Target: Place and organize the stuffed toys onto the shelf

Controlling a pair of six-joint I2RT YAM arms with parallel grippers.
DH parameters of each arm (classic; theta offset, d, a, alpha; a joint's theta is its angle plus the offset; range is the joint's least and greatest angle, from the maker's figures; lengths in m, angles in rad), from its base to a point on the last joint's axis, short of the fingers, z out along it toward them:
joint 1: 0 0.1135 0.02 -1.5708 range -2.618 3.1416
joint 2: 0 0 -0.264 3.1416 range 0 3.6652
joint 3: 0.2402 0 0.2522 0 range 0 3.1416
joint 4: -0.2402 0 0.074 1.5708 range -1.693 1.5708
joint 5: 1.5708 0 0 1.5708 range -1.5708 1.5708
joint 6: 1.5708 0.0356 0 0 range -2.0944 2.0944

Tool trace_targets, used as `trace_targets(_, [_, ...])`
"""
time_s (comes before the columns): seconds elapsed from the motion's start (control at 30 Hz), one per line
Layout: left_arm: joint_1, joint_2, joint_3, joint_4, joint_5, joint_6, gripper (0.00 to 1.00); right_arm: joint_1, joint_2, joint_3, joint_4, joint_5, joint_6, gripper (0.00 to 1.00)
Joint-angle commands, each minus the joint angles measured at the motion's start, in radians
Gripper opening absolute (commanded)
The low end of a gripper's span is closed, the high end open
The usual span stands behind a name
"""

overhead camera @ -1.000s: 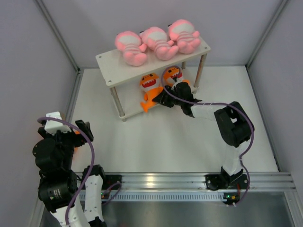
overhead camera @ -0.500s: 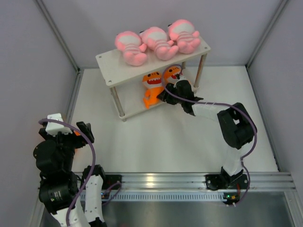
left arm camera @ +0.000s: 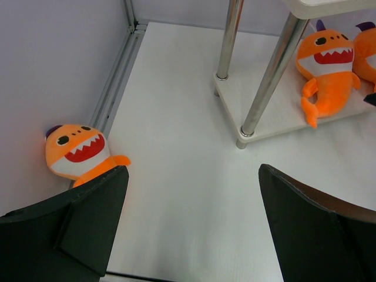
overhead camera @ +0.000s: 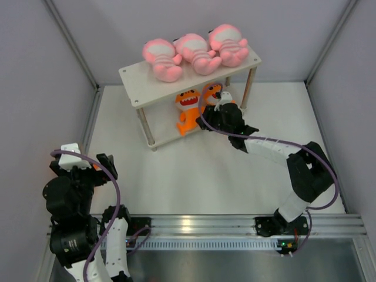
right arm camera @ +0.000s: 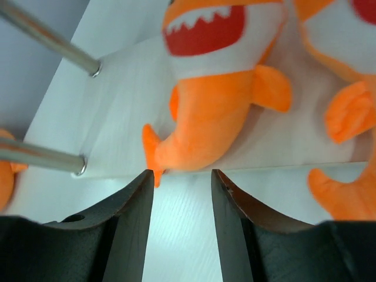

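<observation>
The white table (overhead camera: 194,176) fills the enclosure, and the pale two-tier shelf (overhead camera: 138,79) stands at its far side on thin metal legs.

The right arm (overhead camera: 305,170) is bent at the elbow by the right wall. Its forearm stretches left and away toward the front edge of the shelf's lower tier. The right gripper (right arm camera: 181,176) sits low at that edge with its fingers a narrow gap apart, and nothing is between them. In the right wrist view, the tail tip of the nearer shark lies just beside the left finger.

The left arm (overhead camera: 67,200) is folded upright over its base near the left wall. The left gripper (left arm camera: 194,194) is spread wide, holds nothing and looks out across the table.

Three pink plush toys (overhead camera: 161,59) (overhead camera: 197,51) (overhead camera: 228,44) lie side by side along the top tier, their striped bellies up. Two orange sharks (overhead camera: 188,108) (overhead camera: 212,93) sit upright and side by side on the lower tier, with their toothed red mouths facing the arms. A third orange shark (left arm camera: 76,151) lies on the table against the left wall, well apart from the shelf and just beyond the left gripper's fingers.
</observation>
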Motion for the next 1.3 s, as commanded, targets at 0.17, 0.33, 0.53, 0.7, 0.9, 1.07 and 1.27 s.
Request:
trace_targets(0.17, [0.006,-0.022,-0.101,0.033,-0.152,0.091,0.99,0.2,0.119,0.095,0.086,-0.11,-0.27,0.33])
trace_targets(0.33, [0.008,-0.011,-0.102,0.033,-0.175,0.125,0.98,0.213,0.256,0.215,0.069,-0.113,-0.242,0.29])
trace_targets(0.53, [0.006,0.039,-0.099,0.035,-0.227,0.183,0.99,0.184,0.322,0.278,-0.02,0.011,-0.185,0.26])
trace_targets(0.7, [0.006,0.099,-0.109,0.032,-0.279,0.257,0.99,0.139,0.296,0.236,-0.046,0.054,-0.172,0.25])
trace_targets(0.9, [0.006,0.217,-0.167,0.035,-0.346,0.36,0.99,0.107,0.25,0.187,-0.039,0.042,-0.162,0.25])
trace_targets(1.07, [0.006,0.352,-0.23,0.058,-0.428,0.456,0.99,0.096,0.198,0.152,-0.008,-0.033,-0.185,0.28])
trace_targets(1.27, [0.011,0.524,-0.24,0.203,-0.527,0.476,0.97,0.11,0.101,0.114,-0.019,-0.096,-0.207,0.31])
